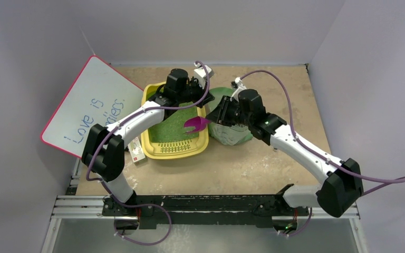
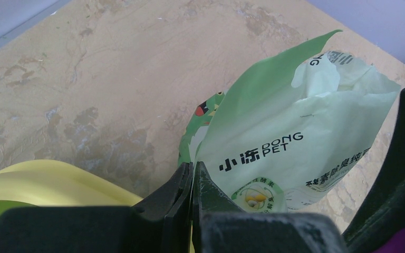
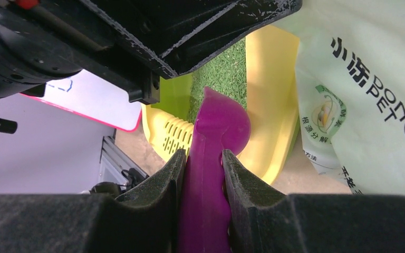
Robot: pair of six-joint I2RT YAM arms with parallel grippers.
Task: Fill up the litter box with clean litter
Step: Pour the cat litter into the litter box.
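Purple scoop [image 3: 221,124] in right end effector [image 3: 203,156], above litter box [image 1: 145,139] rim (bag [image 1: 233,135] beside)

surface [image 1: 253,163]: tan, stained | litter box [image 1: 150,142]: 9 o'clock of centre | bag [image 1: 232,134]: box's 3 o'clock, just beside | white board [image 1: 84,105]: 9 o'clock edge, tilted | white pack [image 1: 136,151]: box's 8 o'clock
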